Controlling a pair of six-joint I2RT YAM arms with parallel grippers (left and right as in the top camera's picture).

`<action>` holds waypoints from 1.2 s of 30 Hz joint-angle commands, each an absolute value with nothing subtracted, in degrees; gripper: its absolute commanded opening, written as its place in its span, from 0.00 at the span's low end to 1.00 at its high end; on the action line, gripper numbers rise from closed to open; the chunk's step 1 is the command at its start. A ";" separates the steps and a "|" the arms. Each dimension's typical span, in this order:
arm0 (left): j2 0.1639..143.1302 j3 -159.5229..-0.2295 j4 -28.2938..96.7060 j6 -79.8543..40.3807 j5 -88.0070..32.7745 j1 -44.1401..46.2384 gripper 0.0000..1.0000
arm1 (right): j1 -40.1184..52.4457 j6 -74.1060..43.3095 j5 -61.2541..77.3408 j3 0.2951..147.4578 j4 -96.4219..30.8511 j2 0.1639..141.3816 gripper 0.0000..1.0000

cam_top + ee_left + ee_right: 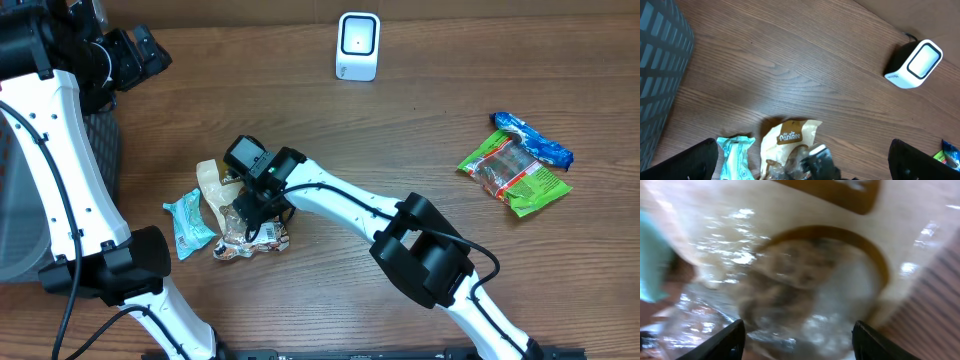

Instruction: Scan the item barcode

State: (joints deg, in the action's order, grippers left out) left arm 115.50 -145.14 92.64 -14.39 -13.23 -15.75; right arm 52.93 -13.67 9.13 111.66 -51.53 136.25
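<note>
Your right gripper [797, 340] sits half-spread astride the bag [805, 270] directly beneath it, seemingly to lift it toward the scanner [358, 45]; your left gripper [805, 161] hangs wide open.

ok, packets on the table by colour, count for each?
Teal packet: 1
Beige packet: 1, counting the crinkled printed part at the right pincer with it; cannot tell if that is separate
Green packet: 1
Blue packet: 1
Total: 4
</note>
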 commanded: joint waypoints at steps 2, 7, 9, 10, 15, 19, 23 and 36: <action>114.63 -145.99 92.66 -13.26 -12.95 -15.20 1.00 | 50.52 -15.11 4.25 113.51 -53.71 136.40 0.66; 114.63 -145.99 92.66 -13.26 -12.93 -15.20 1.00 | 48.66 -13.69 -3.40 122.54 -59.11 136.29 0.65; 114.63 -145.99 92.66 -13.26 -12.93 -15.20 1.00 | 48.25 -9.85 -0.69 127.83 -59.64 136.29 0.66; 114.63 -145.99 92.66 -13.26 -12.93 -15.20 0.99 | 48.25 -8.58 2.11 128.92 -58.59 136.29 0.67; 114.63 -145.99 92.66 -13.26 -12.95 -15.20 1.00 | 48.66 -8.49 16.82 128.18 -50.46 136.51 0.70; 114.63 -145.99 92.66 -13.26 -12.93 -15.20 1.00 | 49.93 -9.45 20.71 124.46 -43.88 136.77 0.70; 114.63 -145.99 92.66 -13.26 -12.95 -15.20 1.00 | 51.66 -9.58 20.73 120.53 -41.78 136.77 0.70; 114.63 -145.99 92.66 -13.26 -12.95 -15.20 1.00 | 51.90 -14.61 7.29 114.26 -45.15 136.77 0.69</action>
State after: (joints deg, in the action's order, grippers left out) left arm 115.50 -145.14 92.64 -14.39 -13.23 -15.75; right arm 52.84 -11.03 16.34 114.63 -43.92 136.68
